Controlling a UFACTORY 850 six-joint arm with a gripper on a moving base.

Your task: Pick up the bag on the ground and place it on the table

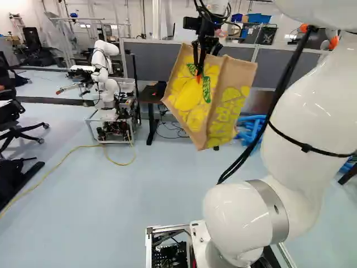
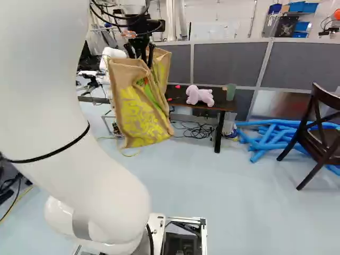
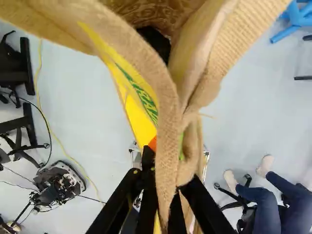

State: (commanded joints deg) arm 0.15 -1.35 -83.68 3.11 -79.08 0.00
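High ahead of the base, my gripper (image 1: 205, 47) points down, shut on the top edge of the bag (image 1: 195, 95). The tan bag with yellow print hangs tilted in the air, well above the floor. In the right base view the bag (image 2: 139, 106) hangs in front of the left part of the dark table (image 2: 225, 106). In the wrist view the gripper (image 3: 168, 195) has burlap of the bag (image 3: 168, 112) pinched between its fingers; the bag's mouth gapes ahead of them. The bag hides part of the table.
On the table are a pink plush toy (image 2: 200, 96) and a green cup (image 2: 230, 92). Blue tubes (image 2: 271, 135) lie on the floor near a dark wooden chair (image 2: 321, 127). Another robot (image 1: 106, 78) stands at the left of the left base view. A yellow cable (image 1: 61, 162) crosses the floor.
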